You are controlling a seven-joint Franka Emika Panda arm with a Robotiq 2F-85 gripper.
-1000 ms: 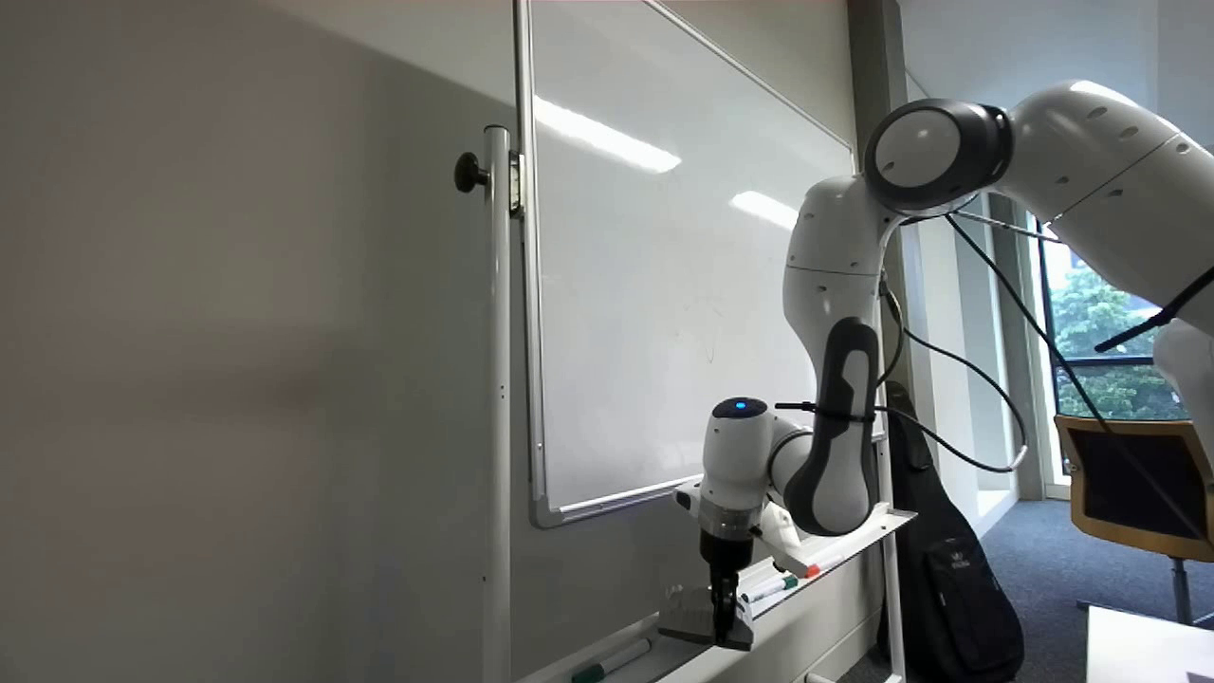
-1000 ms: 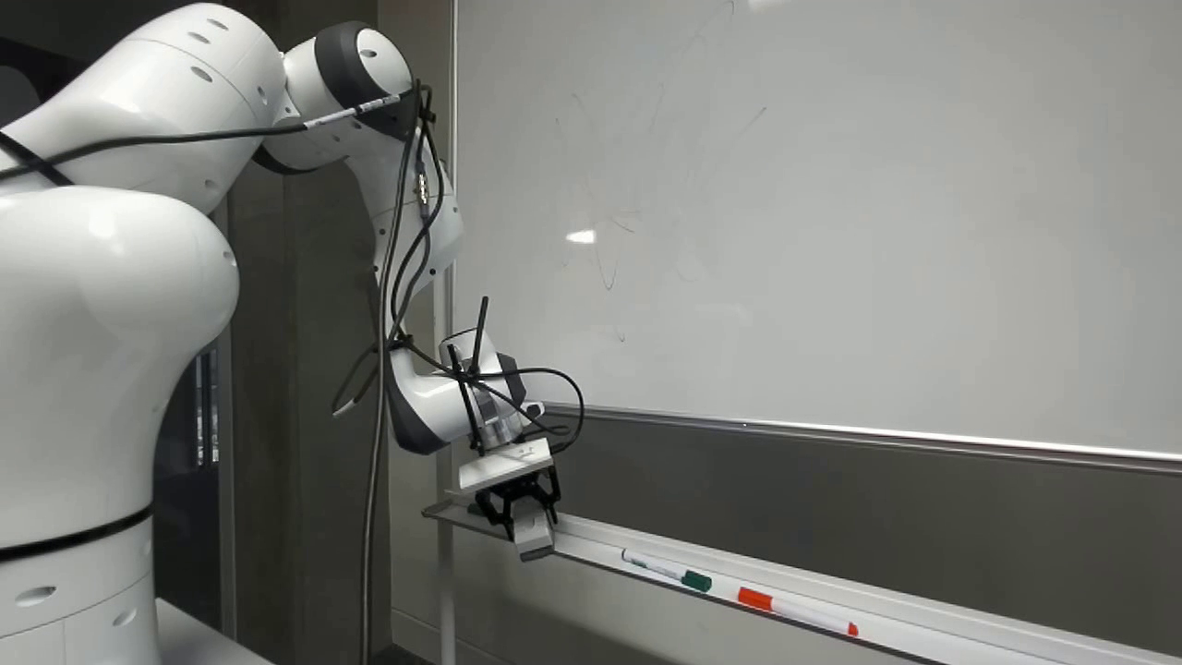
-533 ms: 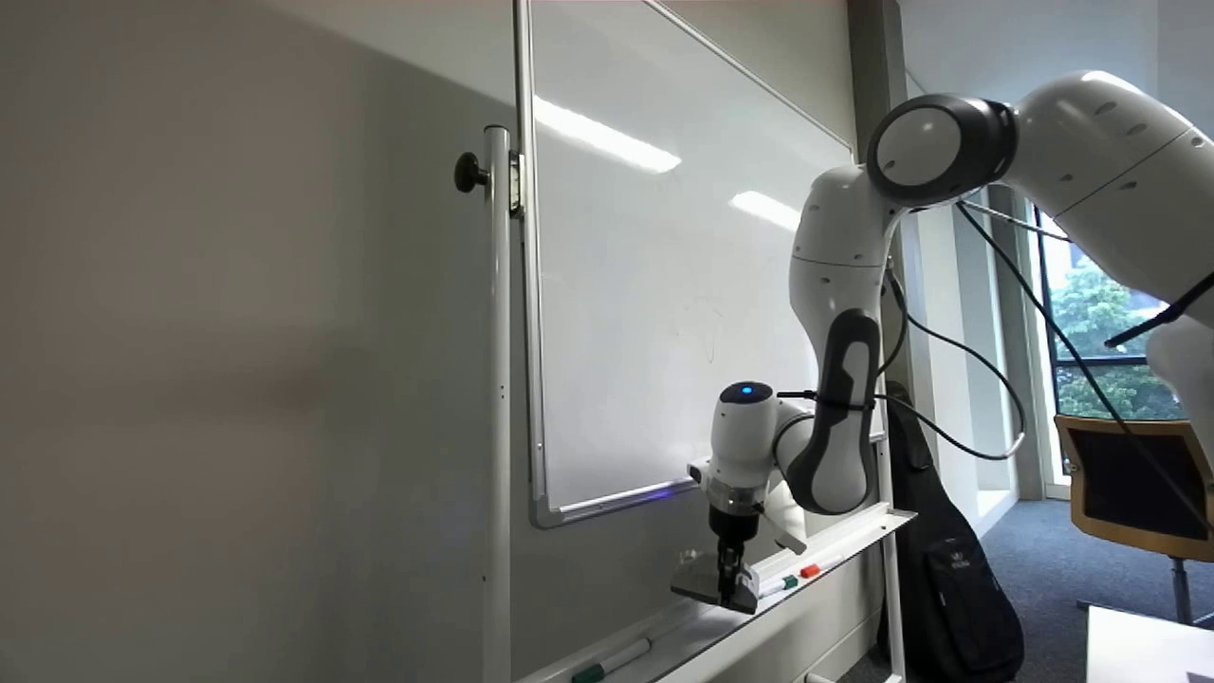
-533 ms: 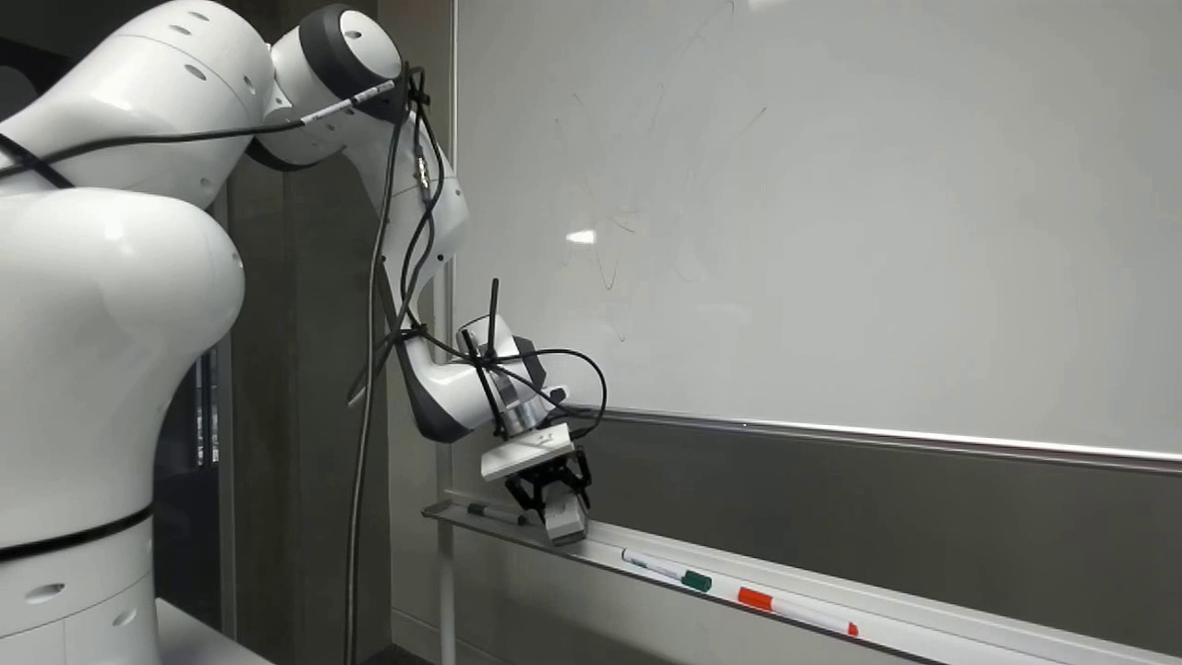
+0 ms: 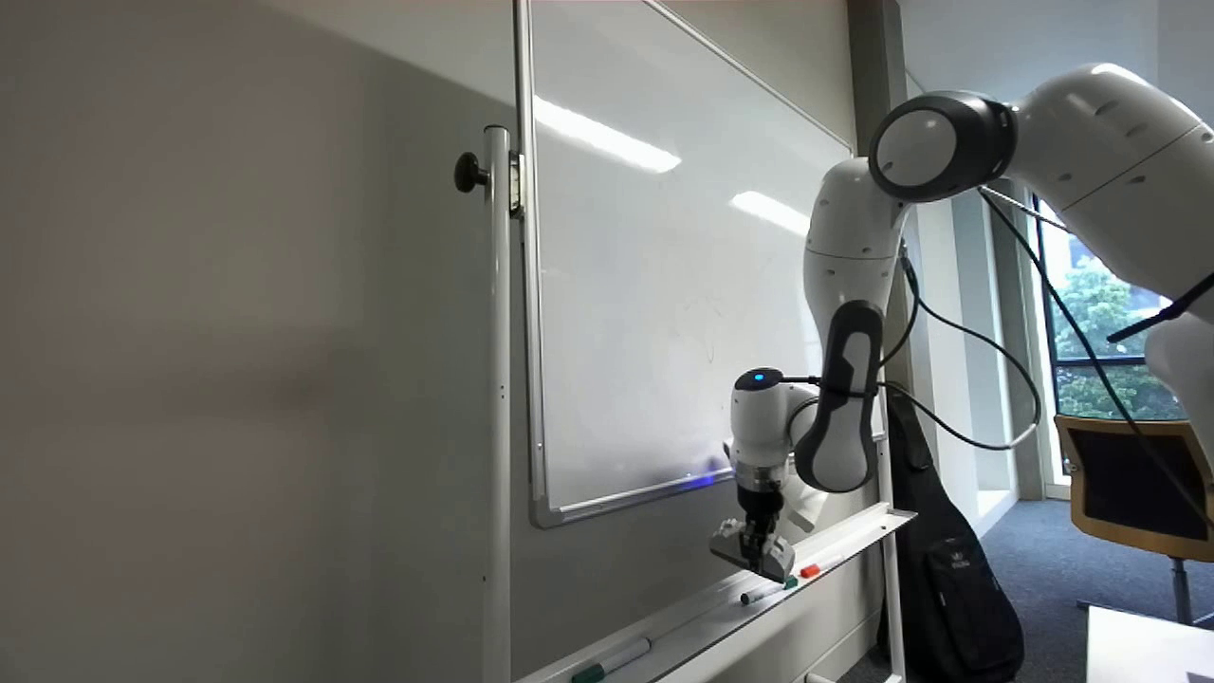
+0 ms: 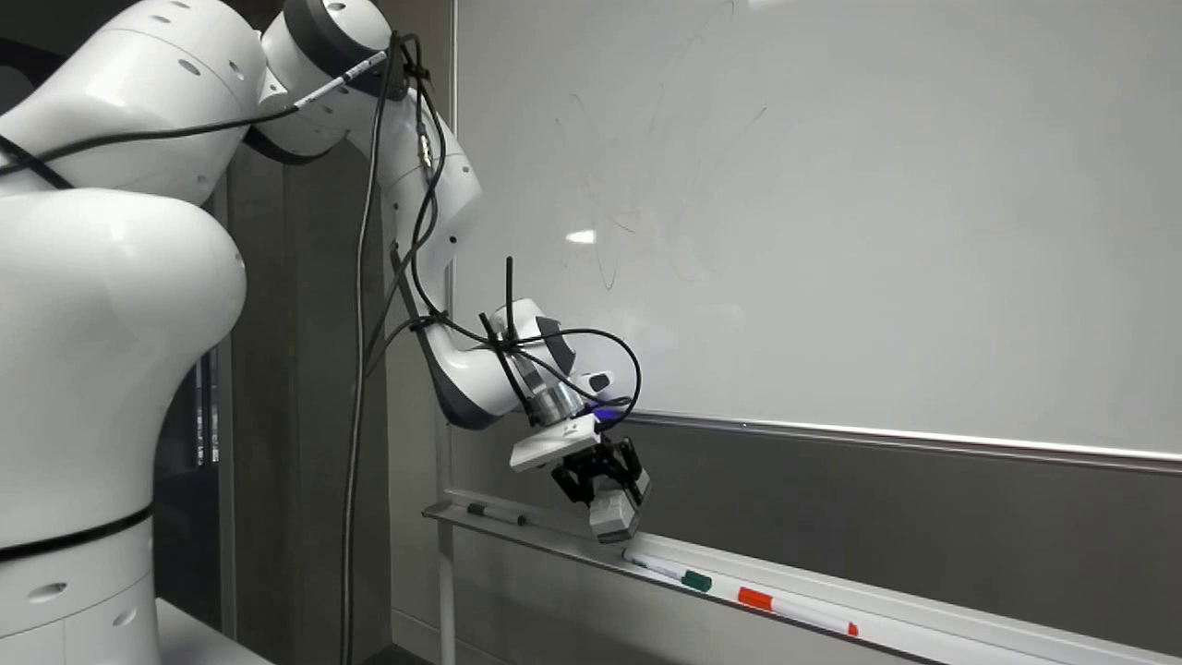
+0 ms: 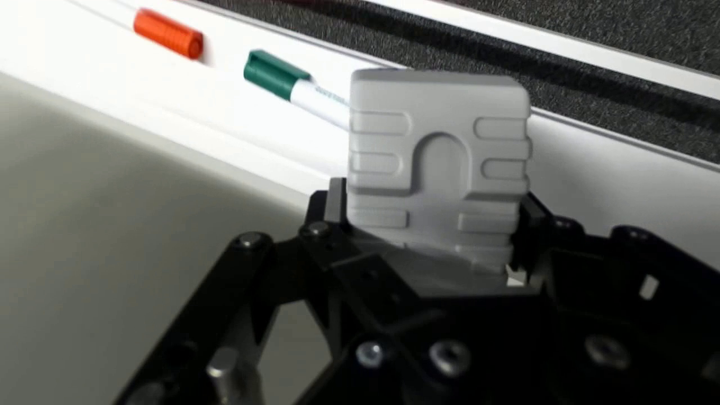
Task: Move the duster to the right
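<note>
- The duster [image 7: 441, 163] is pinched between the fingers [image 7: 336, 199], its long axis crosswise to their squeeze.
- Nearest green-capped marker [image 6: 667, 569]: lower right in an exterior view.

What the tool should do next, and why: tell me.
Probably lift the duster slightly before carrying it right: the tool grips it by both sides, but in the wrist view it partly hides the green-capped marker on the tray, and the red-capped marker lies beyond, so a low pass might knock them.
</note>
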